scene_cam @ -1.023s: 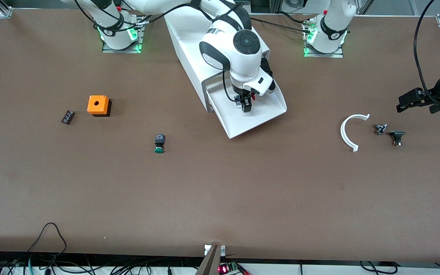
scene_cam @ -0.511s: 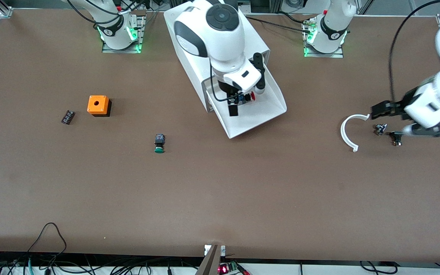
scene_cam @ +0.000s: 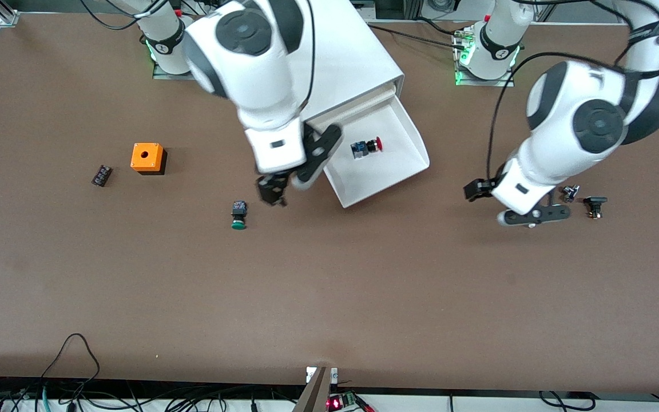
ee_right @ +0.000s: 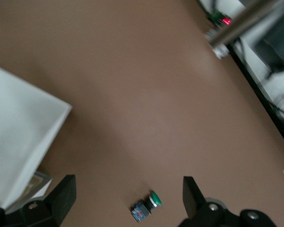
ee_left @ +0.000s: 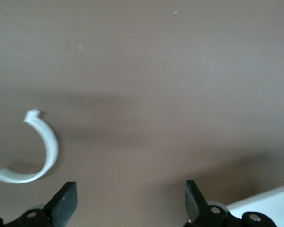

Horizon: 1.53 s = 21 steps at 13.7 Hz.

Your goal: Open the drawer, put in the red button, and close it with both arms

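The drawer [scene_cam: 376, 171] stands pulled out of the white cabinet [scene_cam: 352, 63]. The red button [scene_cam: 367, 147] lies on its side in the drawer, free of both grippers. My right gripper [scene_cam: 272, 193] is open and empty over the table beside the drawer, close to the green button [scene_cam: 238, 216]. In the right wrist view the open gripper [ee_right: 128, 194] frames the green button [ee_right: 146, 206], with the drawer's corner [ee_right: 19, 142] at one side. My left gripper [scene_cam: 471, 190] is open and empty over the table, between the drawer and the small parts. The left wrist view [ee_left: 130, 198] shows the white arc piece on the table and a drawer corner [ee_left: 270, 204].
A white arc piece [ee_left: 46, 146] lies under the left arm. Two small dark parts [scene_cam: 570, 193] [scene_cam: 595, 205] lie toward the left arm's end. An orange box [scene_cam: 147, 157] and a small black part [scene_cam: 101, 175] lie toward the right arm's end.
The right gripper let go of the red button in the drawer, rose and moved out toward the green button. The left arm swung in from the table's end toward the drawer.
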Available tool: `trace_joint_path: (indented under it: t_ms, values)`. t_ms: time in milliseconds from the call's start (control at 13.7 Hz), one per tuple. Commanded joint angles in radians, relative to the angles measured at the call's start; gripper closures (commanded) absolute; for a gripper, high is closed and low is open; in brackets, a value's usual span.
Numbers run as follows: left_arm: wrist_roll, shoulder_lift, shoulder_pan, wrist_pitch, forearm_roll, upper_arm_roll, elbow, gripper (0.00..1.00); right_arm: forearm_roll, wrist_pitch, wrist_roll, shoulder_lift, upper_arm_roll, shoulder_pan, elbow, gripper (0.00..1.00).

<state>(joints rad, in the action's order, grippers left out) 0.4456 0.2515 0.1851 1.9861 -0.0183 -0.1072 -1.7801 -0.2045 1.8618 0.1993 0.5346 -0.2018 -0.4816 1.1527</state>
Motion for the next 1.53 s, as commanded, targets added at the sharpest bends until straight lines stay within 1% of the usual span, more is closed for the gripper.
trace_joint_path:
  t_ms: [0,146,292,365,511,658,877,950,1096,1242,1315,1461]
  values:
    - [0.149,0.026,0.054,0.187,0.005,-0.012,-0.106,0.00,-0.019,-0.004,-0.214,-0.068,0.025,0.073,0.110,0.00]
    - [0.263,0.052,0.079,0.299,0.005,-0.043,-0.153,0.00,-0.062,-0.004,-0.346,-0.076,0.062,0.087,0.148,0.00]
    - [0.353,0.072,0.111,0.344,0.005,-0.046,-0.166,0.00,-0.062,-0.018,-0.534,-0.108,0.093,0.090,0.194,0.00]
    - [0.387,0.080,0.116,0.377,0.003,-0.052,-0.183,0.00,-0.061,-0.054,-0.605,-0.117,0.094,0.104,0.202,0.00]
    - [0.470,0.086,0.125,0.456,-0.003,-0.097,-0.235,0.00,-0.055,-0.131,-0.665,-0.146,0.094,0.138,0.209,0.00]
    - [0.502,0.084,0.135,0.467,-0.006,-0.136,-0.263,0.00,-0.050,-0.142,-0.666,-0.211,0.094,0.211,0.258,0.00]
    - [0.516,0.081,0.136,0.467,-0.006,-0.184,-0.280,0.00,0.043,-0.153,-0.655,-0.295,0.093,0.320,0.338,0.00]
    - [0.524,0.080,0.136,0.462,-0.006,-0.198,-0.285,0.00,0.051,-0.162,-0.655,-0.324,0.093,0.331,0.367,0.00]
    - [0.542,0.074,0.136,0.461,-0.006,-0.256,-0.312,0.00,0.051,-0.176,-0.629,-0.376,0.098,0.365,0.426,0.00]
    - [0.547,0.068,0.136,0.459,-0.006,-0.308,-0.340,0.00,0.063,-0.176,-0.522,-0.409,0.102,0.431,0.449,0.00]
    - [0.547,0.066,0.136,0.459,-0.006,-0.328,-0.349,0.00,0.083,-0.176,-0.453,-0.410,0.131,0.452,0.449,0.00]
    - [0.544,0.058,0.136,0.458,-0.006,-0.368,-0.360,0.00,0.198,-0.170,-0.314,-0.409,0.250,0.454,0.449,0.00]
